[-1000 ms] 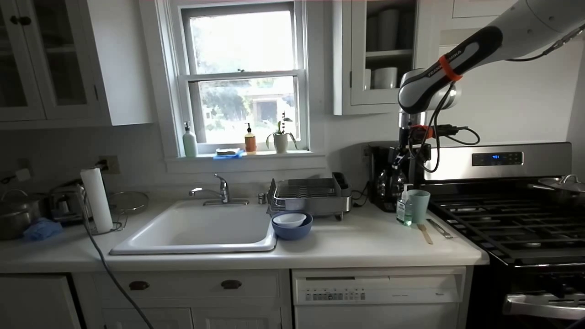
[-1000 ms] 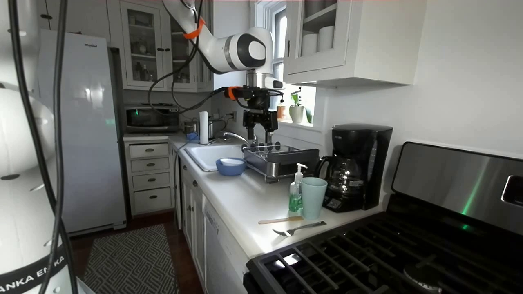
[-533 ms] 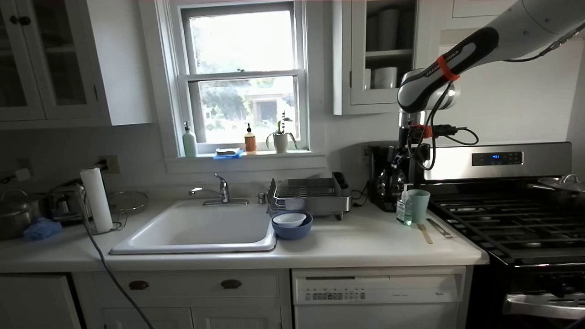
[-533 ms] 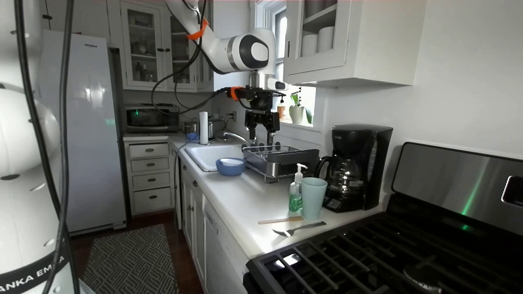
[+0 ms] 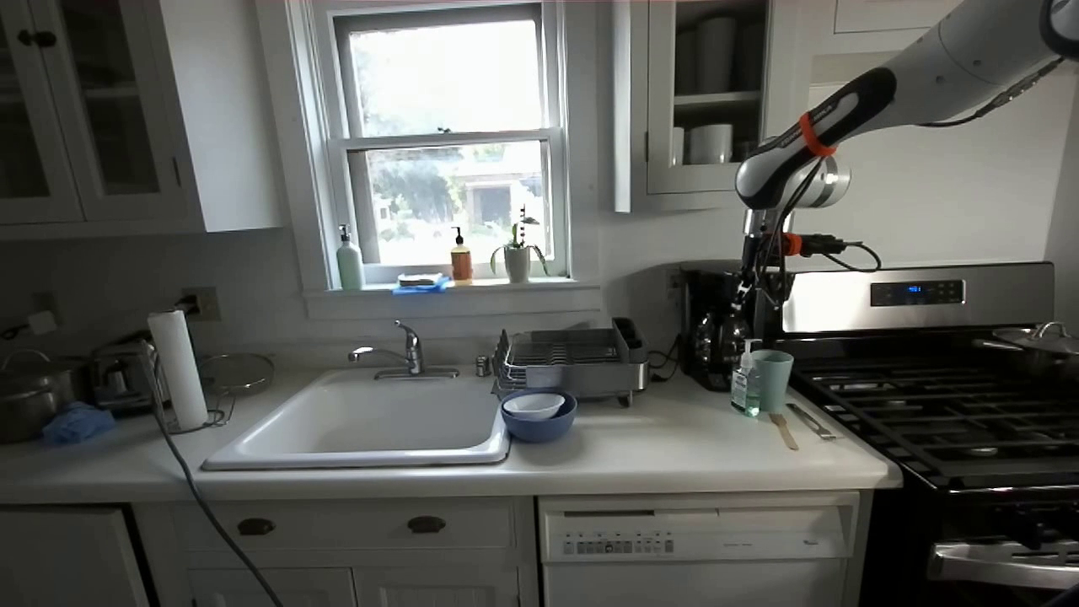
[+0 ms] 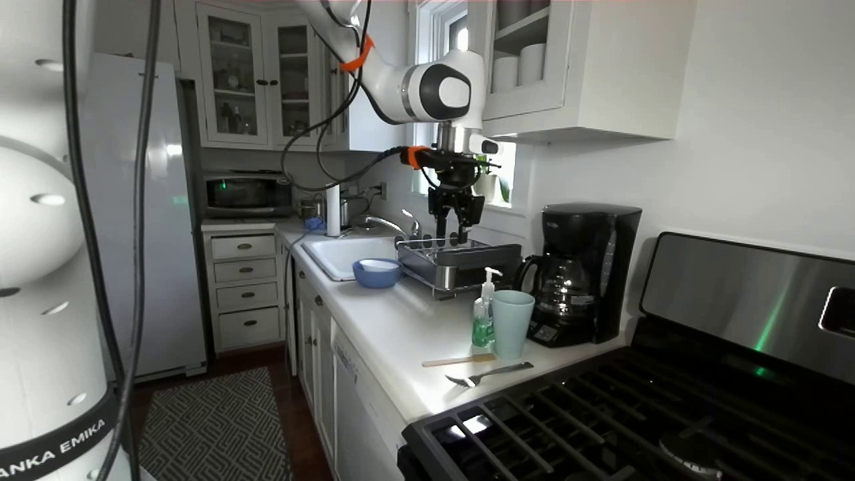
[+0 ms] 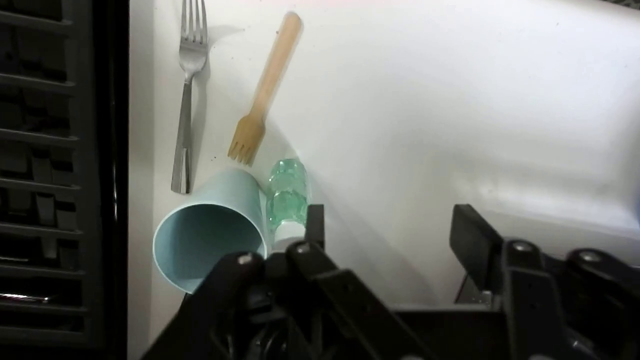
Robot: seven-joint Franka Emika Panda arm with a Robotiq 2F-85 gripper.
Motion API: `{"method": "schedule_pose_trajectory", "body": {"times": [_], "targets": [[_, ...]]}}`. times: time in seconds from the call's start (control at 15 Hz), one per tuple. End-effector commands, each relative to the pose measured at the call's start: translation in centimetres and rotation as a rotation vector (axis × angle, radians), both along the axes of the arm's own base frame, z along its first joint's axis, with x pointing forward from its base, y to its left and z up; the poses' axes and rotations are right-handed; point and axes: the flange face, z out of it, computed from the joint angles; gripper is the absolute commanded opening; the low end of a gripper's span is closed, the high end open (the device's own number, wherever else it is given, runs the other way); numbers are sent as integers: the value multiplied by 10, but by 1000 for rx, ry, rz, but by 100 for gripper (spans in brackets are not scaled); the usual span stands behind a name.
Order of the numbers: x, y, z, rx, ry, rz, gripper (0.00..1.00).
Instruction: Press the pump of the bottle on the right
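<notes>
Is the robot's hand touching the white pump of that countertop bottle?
Apart. In an exterior view, the hand hangs higher than the pump, a plain gap between.

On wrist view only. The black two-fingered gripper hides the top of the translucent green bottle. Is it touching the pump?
Observer: No. An exterior view shows a gap between the gripper and the white pump on that translucent green bottle.
Operator: Task says bottle on the right. Any others?
Observer: Yes, in an exterior view: a pale green bottle and an amber bottle on the white windowsill, both left of yours there.
</notes>
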Motion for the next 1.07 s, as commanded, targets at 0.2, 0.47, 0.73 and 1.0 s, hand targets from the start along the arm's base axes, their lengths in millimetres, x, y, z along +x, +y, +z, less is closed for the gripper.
{"method": "schedule_pose_trajectory", "body": {"times": [0.2, 0.47, 0.73, 1.0], "targets": [[27, -21, -12, 16, -11, -53, 17], [37, -31, -19, -1, -5, -97, 0], [45, -40, -26, -30, -16, -114, 0], [52, -46, -32, -54, -35, -126, 0]]}}
